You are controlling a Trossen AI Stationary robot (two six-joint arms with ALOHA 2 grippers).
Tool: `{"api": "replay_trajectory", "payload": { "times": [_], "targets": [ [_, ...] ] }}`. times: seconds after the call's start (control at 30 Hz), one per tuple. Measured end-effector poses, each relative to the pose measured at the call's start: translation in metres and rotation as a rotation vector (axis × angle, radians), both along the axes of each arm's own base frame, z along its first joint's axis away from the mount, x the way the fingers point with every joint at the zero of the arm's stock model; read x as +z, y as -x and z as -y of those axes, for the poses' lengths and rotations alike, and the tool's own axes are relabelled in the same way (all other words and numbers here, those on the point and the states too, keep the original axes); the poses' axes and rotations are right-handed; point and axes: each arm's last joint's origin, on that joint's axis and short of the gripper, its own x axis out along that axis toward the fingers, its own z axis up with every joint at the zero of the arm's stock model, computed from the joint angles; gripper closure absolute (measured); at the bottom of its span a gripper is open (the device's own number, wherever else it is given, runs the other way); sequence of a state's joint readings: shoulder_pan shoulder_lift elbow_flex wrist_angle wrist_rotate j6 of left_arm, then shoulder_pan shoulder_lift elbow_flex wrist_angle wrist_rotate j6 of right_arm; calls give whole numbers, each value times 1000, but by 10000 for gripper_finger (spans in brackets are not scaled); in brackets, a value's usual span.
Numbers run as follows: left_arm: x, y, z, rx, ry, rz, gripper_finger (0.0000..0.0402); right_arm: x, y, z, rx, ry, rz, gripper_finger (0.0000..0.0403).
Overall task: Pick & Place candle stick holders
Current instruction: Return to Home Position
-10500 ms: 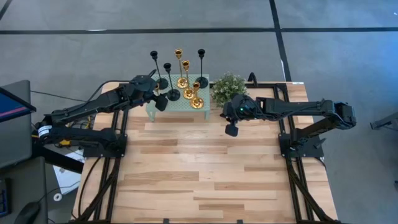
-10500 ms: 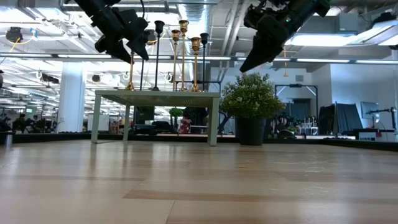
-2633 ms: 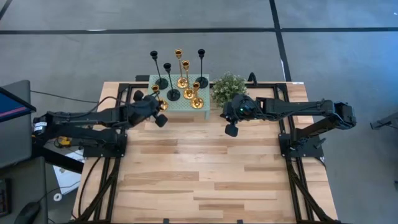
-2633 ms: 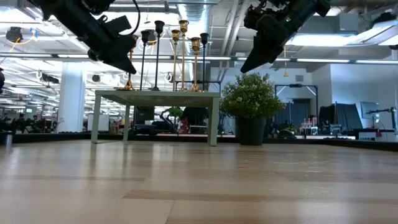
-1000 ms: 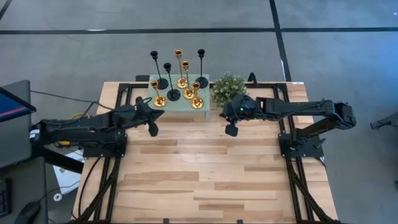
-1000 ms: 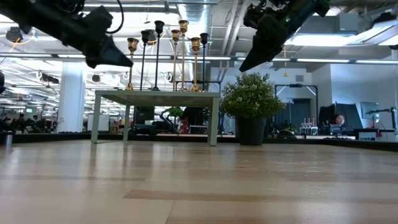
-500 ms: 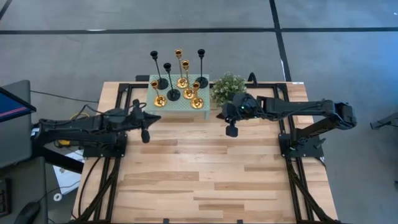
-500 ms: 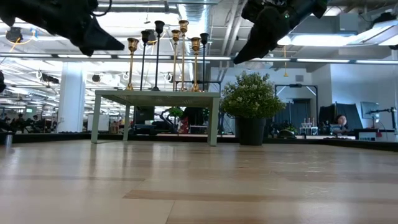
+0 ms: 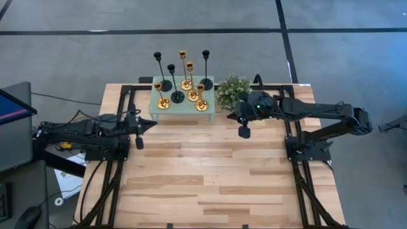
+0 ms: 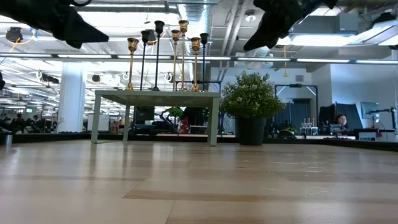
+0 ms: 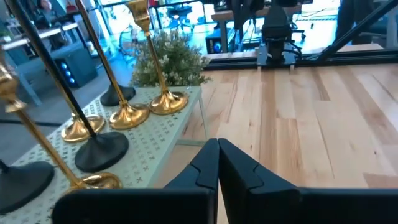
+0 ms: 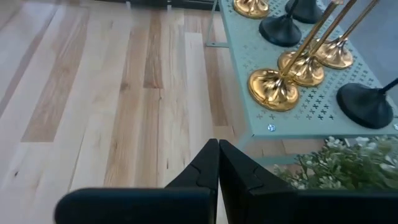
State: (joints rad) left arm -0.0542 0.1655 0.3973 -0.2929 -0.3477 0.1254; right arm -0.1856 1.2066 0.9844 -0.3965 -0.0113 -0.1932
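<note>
A bushy potted plant point(image 9: 233, 89) stands just beside the mint-green little table point(image 9: 184, 108) (both on the wooden worktable point(image 9: 210, 172)).

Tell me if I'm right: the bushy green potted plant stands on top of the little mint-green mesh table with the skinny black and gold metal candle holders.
Not quite. The bushy green potted plant stands beside the little mint-green mesh table, on the wooden tabletop, as the low view shows. The skinny black and gold metal candle holders do stand on that little table.
</note>
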Motion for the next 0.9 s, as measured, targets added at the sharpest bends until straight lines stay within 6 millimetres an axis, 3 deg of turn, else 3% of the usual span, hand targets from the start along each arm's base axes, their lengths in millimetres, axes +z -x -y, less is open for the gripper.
{"api": "replay_trajectory", "payload": {
  "times": [0.27, 0.63, 0.9],
  "targets": [
    [-2, 26, -2, 11, 3, 63, 395, 9, 10, -2, 2, 6, 29, 403],
    [-4, 24, -1, -2, 27, 70, 395, 10, 11, -2, 2, 6, 31, 403],
    [-22, 9, 2, -92, -16, 85, 395, 10, 11, -2, 2, 7, 34, 403]
  ]
}}
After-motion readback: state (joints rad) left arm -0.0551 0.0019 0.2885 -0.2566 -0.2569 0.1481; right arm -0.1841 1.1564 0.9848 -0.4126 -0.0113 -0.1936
